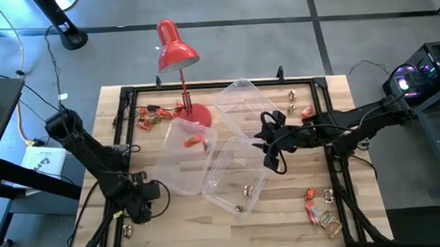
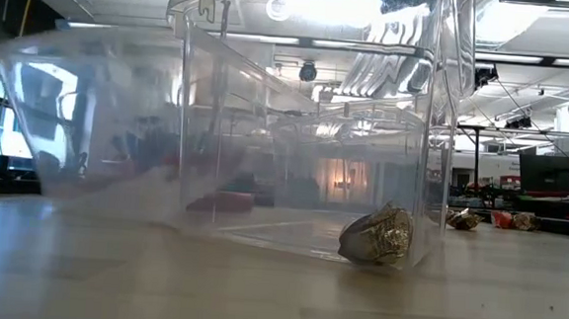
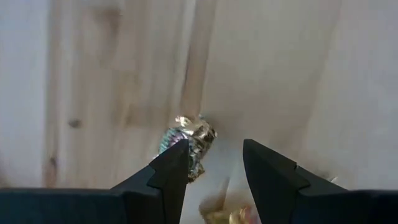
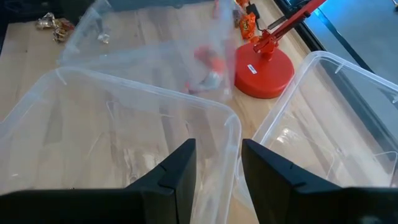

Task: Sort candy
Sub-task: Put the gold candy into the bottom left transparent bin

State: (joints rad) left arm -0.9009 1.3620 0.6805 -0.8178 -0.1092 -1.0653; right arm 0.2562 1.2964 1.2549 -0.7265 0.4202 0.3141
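Nearest the low camera, a gold-silver wrapped candy [image 2: 379,236] lies against the front wall of the near tub [image 2: 306,131], inside it as far as can be told.

Going left to right across the table [image 1: 287,219]: the left gripper [image 1: 137,209] hangs low over the front-left corner. Its fingers stand narrowly apart and hold nothing; a shiny gold-silver sweet [image 3: 188,142] lies on the wood below the tip of one finger [image 3: 171,171], more outside the gap than in it. Behind, a cluster of red-orange candies [image 1: 152,116] sits near the back-left edge beside the red lamp [image 1: 179,57]. Three clear tubs crowd the middle: the left tub [image 1: 187,152] holds red-orange pieces [image 1: 195,143], the near tub has gold-silver ones [image 1: 247,191], and the back tub [image 1: 245,99] looks bare. The right gripper [image 1: 271,147] hovers over the rim where these tubs meet, fingers partly apart and empty. More candy lies to the right: a few pieces at the back [image 1: 299,107] and a mixed heap at the front-right [image 1: 321,213].

The risk on the left: lowering and closing at this offset would likely pinch only the wrapper's edge, or nudge the sweet sideways so it skids away. On the right, the light tubs sit tilted against each other; a descending finger catching a rim could tip one and spill sorted candy.
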